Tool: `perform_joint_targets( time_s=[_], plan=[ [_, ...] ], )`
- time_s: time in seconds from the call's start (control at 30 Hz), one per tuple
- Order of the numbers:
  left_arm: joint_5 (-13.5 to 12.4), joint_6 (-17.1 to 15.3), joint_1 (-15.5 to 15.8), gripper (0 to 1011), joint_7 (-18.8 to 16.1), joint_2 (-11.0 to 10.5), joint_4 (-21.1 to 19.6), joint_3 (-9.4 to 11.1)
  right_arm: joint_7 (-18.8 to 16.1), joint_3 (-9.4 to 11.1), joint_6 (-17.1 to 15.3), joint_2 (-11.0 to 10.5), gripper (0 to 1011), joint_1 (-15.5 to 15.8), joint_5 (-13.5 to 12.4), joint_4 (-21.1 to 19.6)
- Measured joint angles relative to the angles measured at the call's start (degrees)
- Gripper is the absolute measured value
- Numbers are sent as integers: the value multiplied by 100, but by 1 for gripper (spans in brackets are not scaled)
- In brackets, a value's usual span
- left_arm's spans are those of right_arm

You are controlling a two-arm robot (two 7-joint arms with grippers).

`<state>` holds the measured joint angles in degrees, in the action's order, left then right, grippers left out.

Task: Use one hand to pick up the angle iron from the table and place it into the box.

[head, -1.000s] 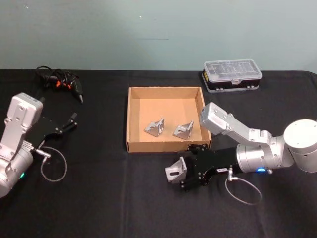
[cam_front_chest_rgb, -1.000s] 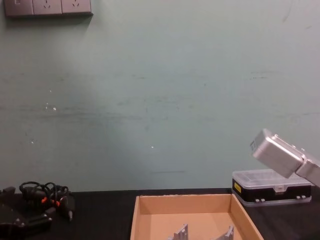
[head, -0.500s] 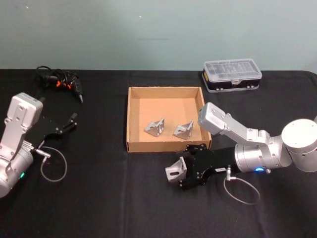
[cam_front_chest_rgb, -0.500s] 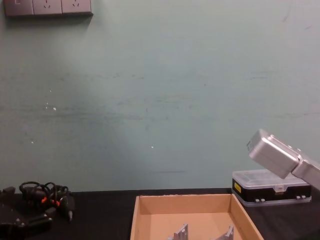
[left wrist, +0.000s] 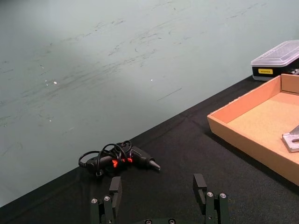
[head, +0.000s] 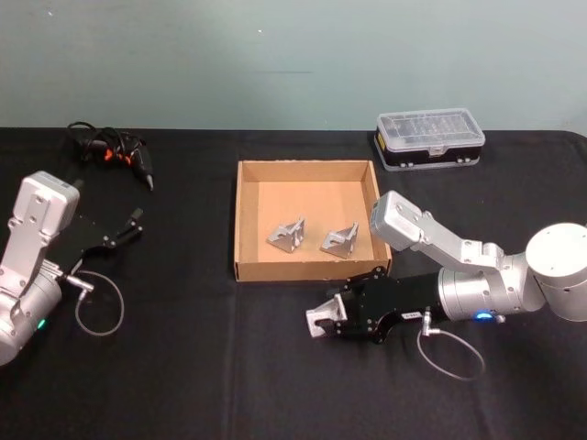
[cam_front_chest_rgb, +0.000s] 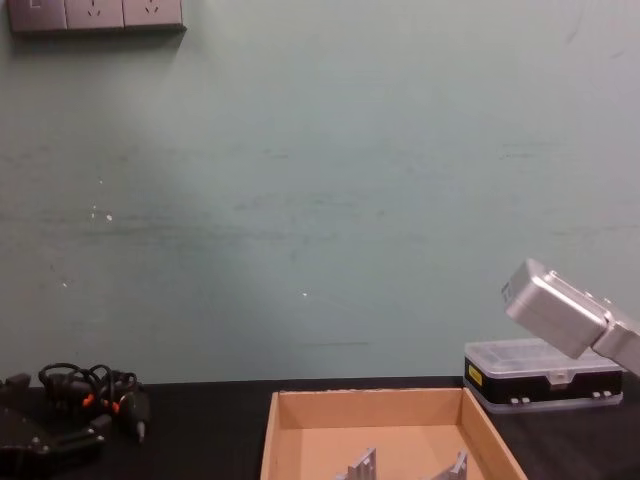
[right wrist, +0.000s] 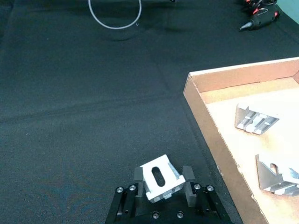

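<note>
Here we see the right gripper [head: 332, 321] clenched on the angle iron [head: 321, 318] just in front of the box [head: 306, 269], slotted face turned away from it; left gripper [left wrist: 159, 205] released.

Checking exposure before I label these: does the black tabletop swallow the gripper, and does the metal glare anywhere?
Head view: the right gripper nearly merges with the table; the angle iron it holds stands out bright. Right wrist view: the angle iron looks almost white and washed out, and the box is unevenly lit. Chest view: the wall is flat, with no hard shadows.
</note>
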<state>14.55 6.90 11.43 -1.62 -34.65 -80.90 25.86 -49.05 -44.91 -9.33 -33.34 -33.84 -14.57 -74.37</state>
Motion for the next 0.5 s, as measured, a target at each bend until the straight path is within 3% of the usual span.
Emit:
perform_joint_targets(
  time_s=[0.13,0.5],
  plan=[
    [0,0,0,1000,0,0,0,0,11,8,24,-5,452,17,-3,-15],
    [0,0,0,1000,0,0,0,0,176,157,44,-84,445,156,-69,-271]
  ],
)
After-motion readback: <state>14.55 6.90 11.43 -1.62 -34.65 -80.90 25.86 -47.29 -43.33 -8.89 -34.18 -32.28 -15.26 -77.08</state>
